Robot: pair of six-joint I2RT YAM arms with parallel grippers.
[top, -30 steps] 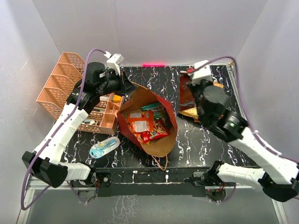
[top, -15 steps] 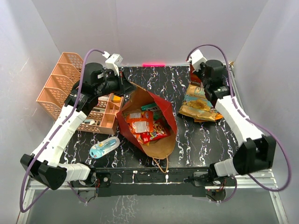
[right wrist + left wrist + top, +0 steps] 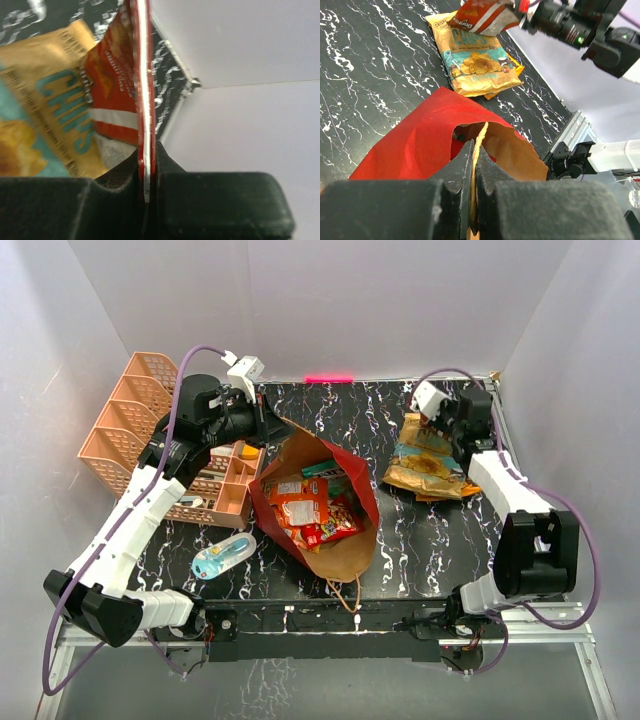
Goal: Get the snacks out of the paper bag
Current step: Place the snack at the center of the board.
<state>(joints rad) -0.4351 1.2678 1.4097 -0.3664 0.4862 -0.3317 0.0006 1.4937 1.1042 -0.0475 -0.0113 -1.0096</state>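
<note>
The red paper bag (image 3: 335, 550) lies open at the table's middle, with orange (image 3: 298, 502), red (image 3: 338, 525) and teal (image 3: 322, 468) snack packets inside. My left gripper (image 3: 264, 430) is shut on its far rim; the left wrist view shows the kraft edge (image 3: 479, 137) pinched between the jaws. My right gripper (image 3: 436, 424) is at the far right, shut on the edge of the red quinoa bag (image 3: 115, 85), which hangs over the far end of the orange chip bag (image 3: 425, 465). Both bags show in the left wrist view: the quinoa bag (image 3: 482, 17) and the chip bag (image 3: 475, 62).
A pink basket organizer (image 3: 140, 430) stands at the left, behind my left arm. A blue-white blister pack (image 3: 222, 556) lies in front of it. The side wall and the table's right edge (image 3: 505, 440) are close to my right gripper.
My right arm has swung out to the right, and its gripper with the quinoa bag has come down by the far end of the chip bag. The left arm has not moved.
</note>
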